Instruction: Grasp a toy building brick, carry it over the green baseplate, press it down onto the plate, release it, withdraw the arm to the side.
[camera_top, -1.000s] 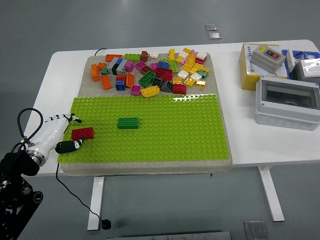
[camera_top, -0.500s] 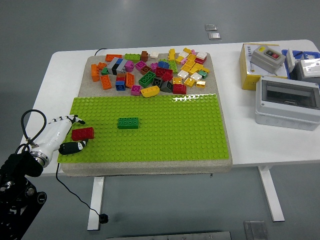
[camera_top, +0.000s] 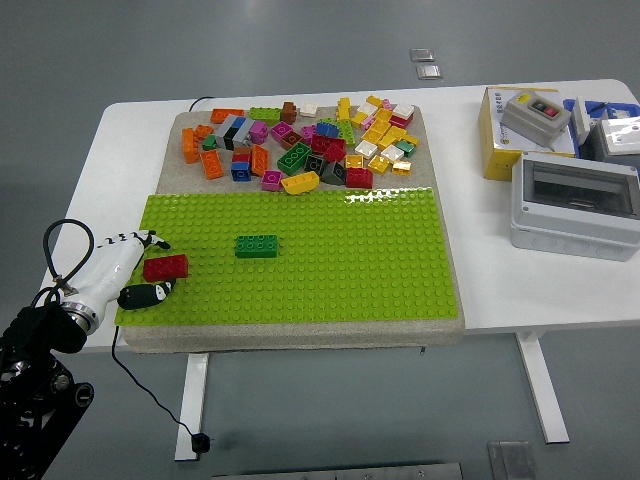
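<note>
Black and white, the left hand (camera_top: 135, 268) comes in from the lower left corner, its arm trailing a looped cable, and reaches onto the left edge of the green baseplate (camera_top: 330, 270). Its fingers sit on either side of a red brick (camera_top: 166, 267): thin dark fingertips above it and a thick dark thumb just below, both close to the brick, though whether they actually pinch it cannot be told from this view. The red brick lies on the plate near its left border. Further right on the plate, well apart from the hand, a dark green brick (camera_top: 257, 245) sits alone on the studs. The plate lies on a grey mat (camera_top: 190, 165) that covers the middle of the white table (camera_top: 130, 130). Behind the plate, on the mat's far part, a loose pile of bricks (camera_top: 305, 140) spreads out in orange, blue, pink, green, red, yellow and white. At the table's right end stand a yellow box (camera_top: 495, 150) with a grey switch unit (camera_top: 535, 113) on top, and in front of them a grey enclosure (camera_top: 575, 205) with a clear lid. The right hand does not show.
</note>
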